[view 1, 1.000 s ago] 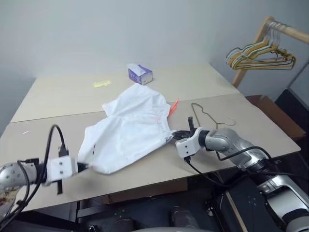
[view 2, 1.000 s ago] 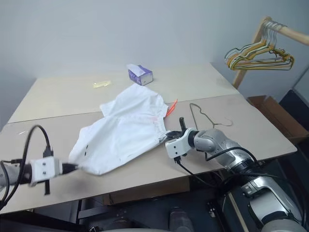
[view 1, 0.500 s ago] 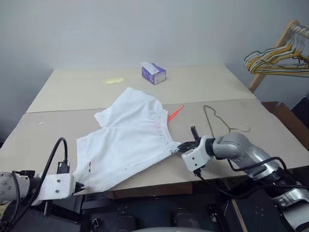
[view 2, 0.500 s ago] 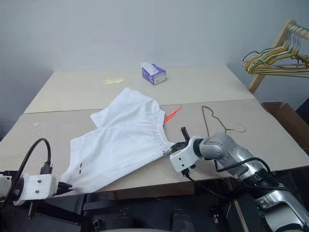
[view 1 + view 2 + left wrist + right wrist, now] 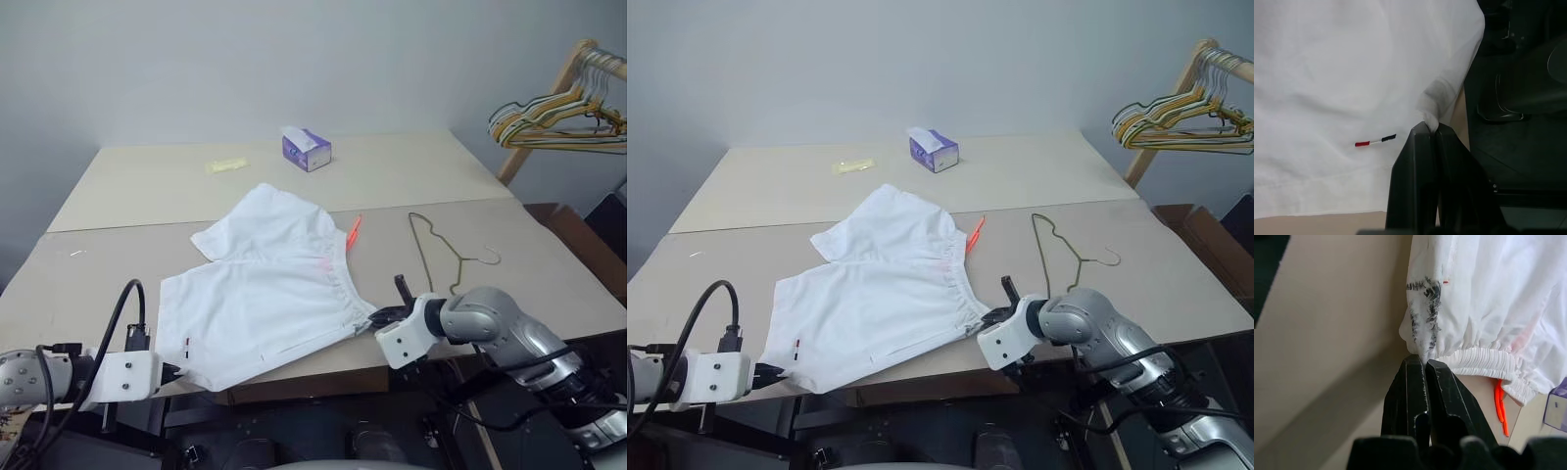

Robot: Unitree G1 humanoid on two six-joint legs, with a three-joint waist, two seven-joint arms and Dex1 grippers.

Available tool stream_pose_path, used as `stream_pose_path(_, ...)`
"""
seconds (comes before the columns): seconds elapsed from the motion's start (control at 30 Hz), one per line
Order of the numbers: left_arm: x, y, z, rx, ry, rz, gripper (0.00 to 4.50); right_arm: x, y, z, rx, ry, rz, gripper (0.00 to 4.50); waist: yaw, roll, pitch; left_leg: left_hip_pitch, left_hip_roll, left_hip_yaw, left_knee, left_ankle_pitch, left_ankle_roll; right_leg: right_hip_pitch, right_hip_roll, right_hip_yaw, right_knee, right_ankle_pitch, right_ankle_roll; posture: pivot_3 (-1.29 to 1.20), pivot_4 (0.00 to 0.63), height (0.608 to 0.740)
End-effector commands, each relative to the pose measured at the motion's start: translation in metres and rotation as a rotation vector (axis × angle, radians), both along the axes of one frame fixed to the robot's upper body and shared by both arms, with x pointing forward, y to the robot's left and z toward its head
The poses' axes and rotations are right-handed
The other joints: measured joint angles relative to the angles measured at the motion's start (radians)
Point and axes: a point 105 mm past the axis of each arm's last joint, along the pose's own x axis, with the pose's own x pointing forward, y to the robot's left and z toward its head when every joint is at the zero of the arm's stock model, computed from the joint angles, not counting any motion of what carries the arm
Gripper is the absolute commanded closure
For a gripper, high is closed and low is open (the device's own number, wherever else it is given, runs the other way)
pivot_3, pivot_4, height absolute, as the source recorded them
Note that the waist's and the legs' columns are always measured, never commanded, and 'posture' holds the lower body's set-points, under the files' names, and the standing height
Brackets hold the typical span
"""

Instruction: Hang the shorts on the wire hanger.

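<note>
The white shorts [image 5: 265, 294] lie spread on the tan table [image 5: 118, 196], reaching its front edge. My left gripper [image 5: 1431, 128] is shut on a hem corner of the shorts [image 5: 1352, 73], beside a small red and dark mark [image 5: 1375, 141], right at the table's front edge [image 5: 171, 374]. My right gripper [image 5: 1424, 360] is shut on the corner of the gathered waistband [image 5: 1484, 360], near dark smudges on the cloth; it sits at the shorts' right end [image 5: 377, 318]. The thin wire hanger [image 5: 436, 245] lies flat on the table, apart from the shorts, behind my right gripper.
A purple tissue box [image 5: 306, 149] and a yellow scrap [image 5: 225, 164] sit at the table's back. An orange drawstring hangs out of the waistband. A bunch of yellow and green hangers [image 5: 554, 113] hangs on a wooden rack at the far right.
Both grippers have drawn back toward the table's front edge, pulling the shorts nearer and flatter. The camera view has also shifted.
</note>
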Motion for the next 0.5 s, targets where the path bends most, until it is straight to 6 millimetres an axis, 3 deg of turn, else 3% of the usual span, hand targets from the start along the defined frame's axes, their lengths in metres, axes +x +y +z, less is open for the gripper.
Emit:
stream_pose_path(0.03,0.0,-0.004,0.003,-0.009,-0.003,-0.024,4.27,0.003,0.001,0.012,0.016,-0.037,-0.009,3.95,0.0,0.0,0.0,0.0,0.0,0.0,0.0,0.0,0.0,0.0,0.0,0.0,0.0,0.0,0.0,0.03,0.0,0.74)
stream_pose_path(0.07,0.0,-0.004,0.003,-0.009,-0.003,-0.022,4.04,0.003,0.001,0.012,0.014,-0.039,-0.011,3.81,0.0,0.0,0.0,0.0,0.0,0.0,0.0,0.0,0.0,0.0,0.0,0.0,0.0,0.0,0.0,0.03,0.0,0.74)
stream_pose_path(0.27,-0.012,0.004,0.01,-0.01,0.083,0.004,2.26,0.0,-0.007,0.017,-0.009,-0.028,-0.025,1.75,-0.001,0.0,0.0,0.0,0.0,0.0,0.0,0.0,0.0,-0.001,0.0,0.0,0.0,0.0,0.0,0.03,0.0,0.74)
stream_pose_path(0.43,-0.022,0.031,0.016,0.072,0.141,0.066,0.58,-0.013,-0.025,0.025,-0.038,0.042,-0.064,0.01,0.0,0.0,0.001,0.0,0.0,0.0,0.0,0.0,0.0,-0.001,0.0,-0.001,0.0,-0.001,-0.001,0.01,0.0,0.74)
stream_pose_path(0.5,-0.021,0.037,0.022,0.074,0.129,0.094,0.01,-0.015,-0.033,0.031,-0.019,0.075,-0.114,0.0,0.001,0.0,0.001,0.0,0.0,0.0,0.0,0.0,0.0,-0.001,0.0,-0.001,0.0,-0.001,-0.001,0.01,0.0,0.74)
